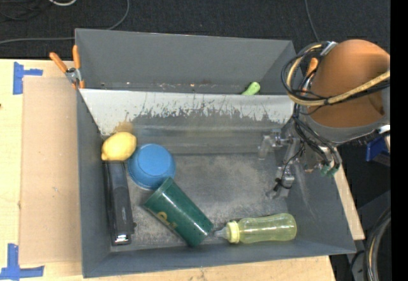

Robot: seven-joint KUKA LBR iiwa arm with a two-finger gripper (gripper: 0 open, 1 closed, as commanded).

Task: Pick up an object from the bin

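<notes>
you are looking down into the grey bin [185, 60], with the arm coming in from the right under its orange cover [350, 82], where black and yellow cables [298, 76] are looping round. the gripper [282, 179] is hanging low over the right part of the bin, near the right wall, above a bare patch of the scuffed floor. you cannot tell from this angle whether its jaws are open or closed; the metal parts are overlapping too much to read.

the nearest thing to it is a yellow-green bottle [262, 229], which is lying on its side along the front wall, just below the gripper in the view and apart from it, its cap pointing left. that cap is sitting right beside the mouth of a dark green cup [177, 213], which is lying tipped over on a slant with its base toward the upper left.

a blue round cup [152, 165] is resting against the green cup's base. a yellow lemon [119, 146] is sitting just left of the blue cup, close to the left wall. a long black stapler-like bar [118, 203] is lying along the left wall below the lemon. a small bright green piece [250, 88] is sitting high up at the back wall, well apart from everything else.
</notes>
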